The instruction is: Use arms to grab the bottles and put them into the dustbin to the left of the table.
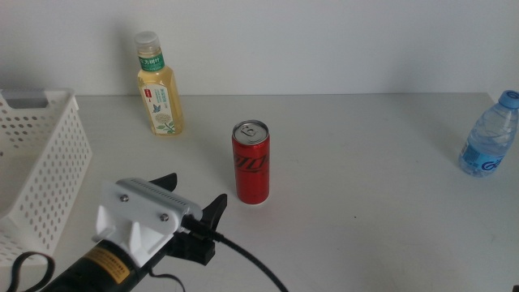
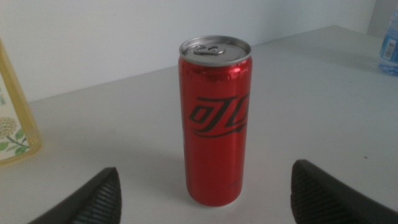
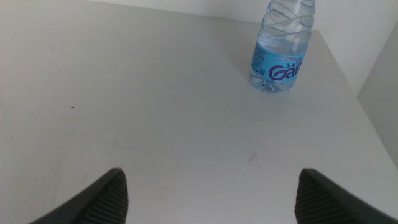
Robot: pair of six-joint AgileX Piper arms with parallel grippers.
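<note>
Even, soft, bright light in all views; no hard shadows. The can (image 1: 252,163) casts a faint shadow on the table (image 1: 365,203) and shows a mild glare streak down its side in the left wrist view. Middle view sharp. Wrist views slightly soft; jaw tips at the edge blurred. Wall slightly overexposed.

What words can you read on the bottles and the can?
"Gar": big purple letters on the water bottle's blue label; the rest is turned away.
Red can: a black stylised logo, not plain letters.
Yellow bottle: print on its green label, too small to read.
</note>
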